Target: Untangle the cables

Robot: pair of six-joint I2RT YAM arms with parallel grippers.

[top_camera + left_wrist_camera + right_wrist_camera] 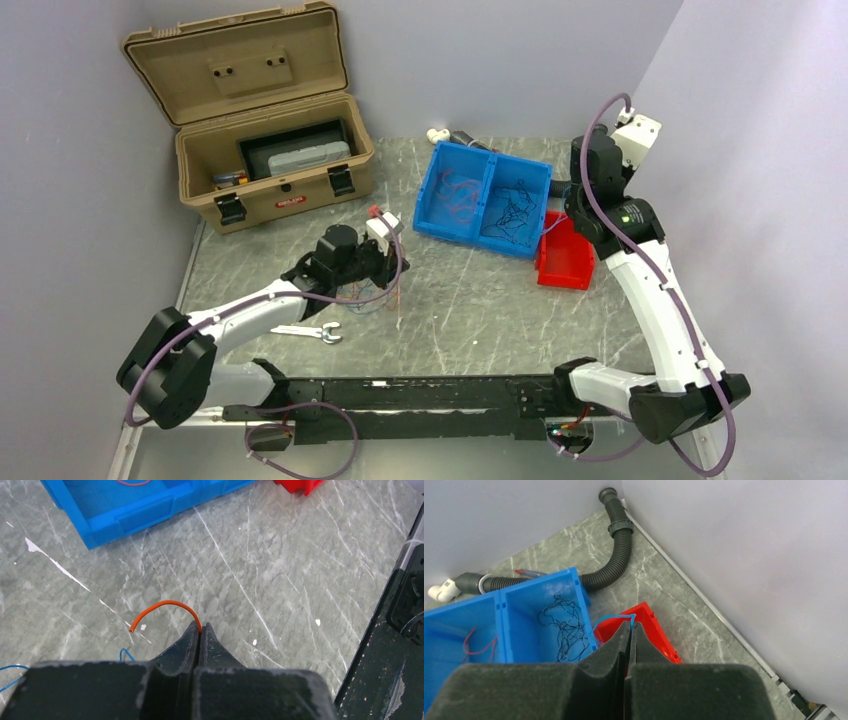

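My left gripper [201, 627] is shut on a thin orange wire [162, 607] that arcs up and left from the fingertips above the marble table. Thin blue wire [125, 652] shows below it at the left. In the top view the left gripper [385, 250] hangs over a small tangle of wires [375, 295]. My right gripper [630, 625] is shut on a thin blue wire [611, 616] above the red bin [651, 630]; in the top view it [572, 205] is beside that bin [565, 262]. Black wires [566, 627] and red wires [479, 642] lie in the blue bin's two compartments.
The blue two-compartment bin [487, 160] stands at the back centre. An open tan case [265, 130] stands back left. A wrench [310, 332] lies near the left arm. A black corrugated hose [616, 555] runs along the back wall. A black rail [400, 400] lies along the front edge.
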